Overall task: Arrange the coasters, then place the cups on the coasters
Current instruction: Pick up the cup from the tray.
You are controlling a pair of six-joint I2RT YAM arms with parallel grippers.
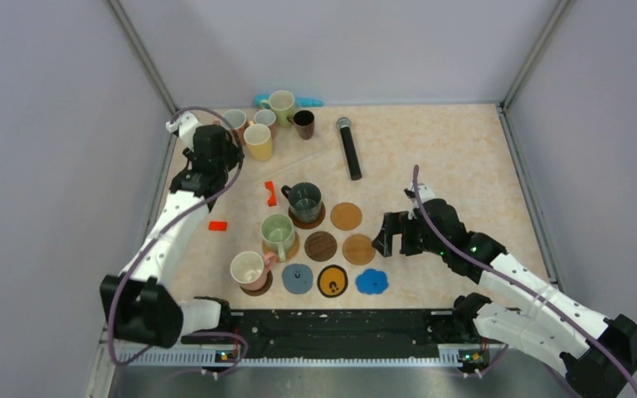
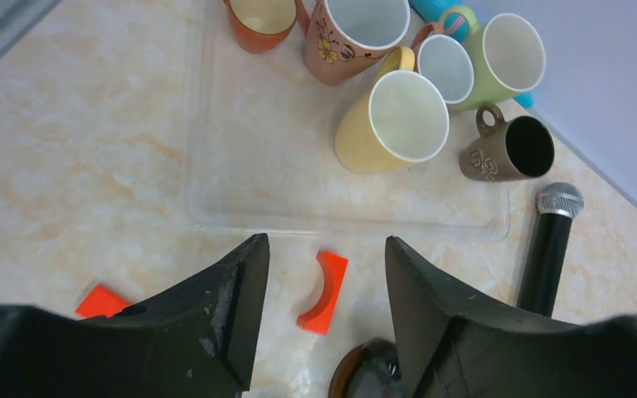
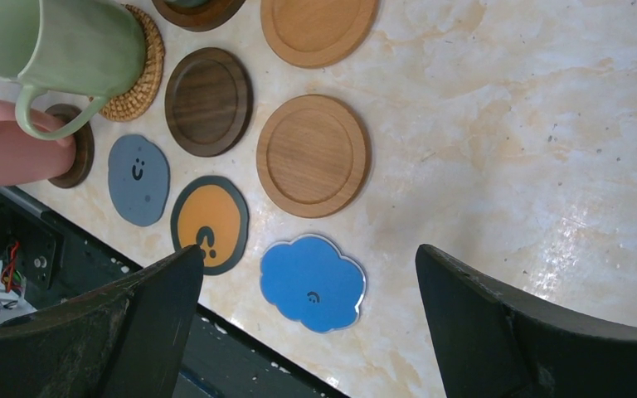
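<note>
Now: left claw point(image 2: 328, 249) released, jaws apart, empty, hanging over red curved piece point(image 2: 323, 292). Beyond it, clear tray point(image 2: 340, 222) holding yellow cup point(image 2: 394, 124), brown cup point(image 2: 506, 152) just beside. Right claw point(image 3: 308, 249) spread wide, empty, over blue cloud coaster point(image 3: 313, 283); tan wood coaster point(image 3: 313, 155) just past it. Farther off, pale green cup point(image 3: 58, 46) on woven coaster point(image 3: 145, 75), pink cup point(image 3: 8, 145) on dark coaster point(image 3: 79, 145).

Left arm point(image 1: 170, 225) stretches far forward, jaws parted; right arm point(image 1: 516, 272) angles inward, jaws wide.
</note>
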